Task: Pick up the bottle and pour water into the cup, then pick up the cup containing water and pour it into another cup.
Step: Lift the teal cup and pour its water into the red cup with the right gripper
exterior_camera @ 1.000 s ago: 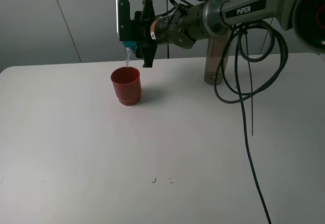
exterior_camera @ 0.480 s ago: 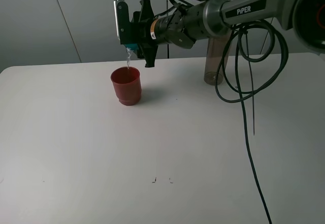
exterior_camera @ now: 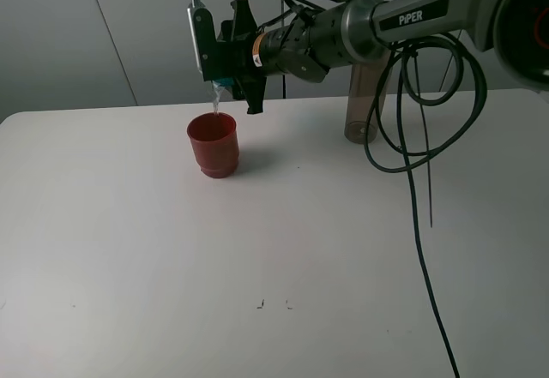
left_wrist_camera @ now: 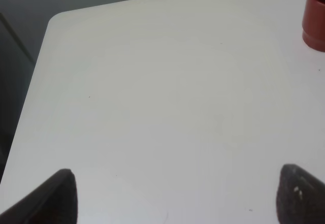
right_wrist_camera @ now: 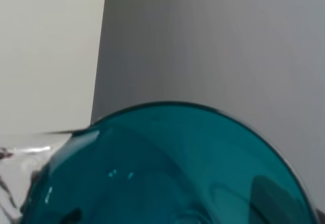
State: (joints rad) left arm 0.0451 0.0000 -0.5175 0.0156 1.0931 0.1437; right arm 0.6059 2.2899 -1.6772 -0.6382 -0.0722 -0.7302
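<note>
Two cups are in play on my screens. Right gripper (exterior_camera: 225, 61) is clamped on the teal cup (exterior_camera: 221, 81), holding it tipped over above the red cup (exterior_camera: 214, 144). On the exterior high view only a small teal edge of the held cup shows below the gripper body; the right wrist view is mostly filled by its teal wall (right_wrist_camera: 167, 173). A thin stream of water (exterior_camera: 216, 100) falls from the teal cup into the open mouth of the red cup.

Against the frame a second ago, the right gripper is in the same place but has turned slightly, tipping the cup a little further; the stream runs as before. Red cup has not shifted: it stands upright on the white surface (exterior_camera: 257, 241), at about 11 o'clock from the surface's middle.

Bottle (exterior_camera: 360, 104) stands upright near the far edge at about 1 o'clock, mostly hidden behind the right arm and its looping black cable (exterior_camera: 420, 189), well apart from the red cup.

Left gripper (left_wrist_camera: 172, 196): both dark fingertips (left_wrist_camera: 299, 193) show wide apart with nothing between them, bare surface below. The red cup (left_wrist_camera: 315, 18) shows at the edge of that wrist view.
</note>
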